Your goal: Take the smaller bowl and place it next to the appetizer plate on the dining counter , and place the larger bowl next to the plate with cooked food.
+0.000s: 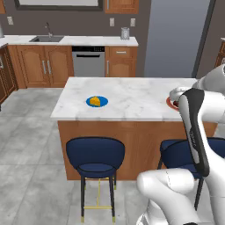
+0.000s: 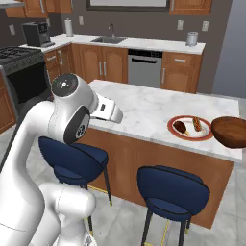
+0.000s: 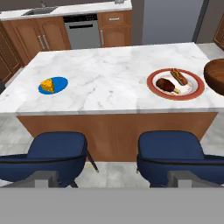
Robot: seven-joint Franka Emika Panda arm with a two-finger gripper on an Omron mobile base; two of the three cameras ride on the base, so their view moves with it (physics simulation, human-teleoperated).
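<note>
- The dining counter (image 3: 109,83) has a white, grey-veined marble tabletop on a brown wooden base, with two navy stools (image 3: 48,153) tucked against its near side.
- The appetizer plate (image 3: 53,85), small and bright blue, sits near the left end of the tabletop, toward the near edge; a yellow-orange cheese wedge (image 3: 47,85) lies on it.
- The plate with cooked food (image 3: 175,84), white with a red-brown rim, sits near the right end of the tabletop, well apart from the blue plate. A brown drumstick (image 3: 166,84) and a hot dog (image 3: 178,76) lie side by side on it.
- The larger bowl (image 2: 232,131), dark reddish-brown wood, stands upright on the tabletop at its right end, just beside the white plate, on that plate's right; whether the two touch is not clear.
- In the hand view the two dark fingers (image 3: 43,179) rise at the bottom, set wide apart with nothing between them: released, holding nothing, and low in front of the stools, short of the counter's near edge.
- Behind the counter, a back wall of wooden cabinets holds a steel dishwasher (image 1: 88,61) and a sink (image 1: 46,38) under a marble worktop.
- A coffee machine (image 2: 36,33) and a black stove (image 2: 19,56) stand at the far left in the right base view.
</note>
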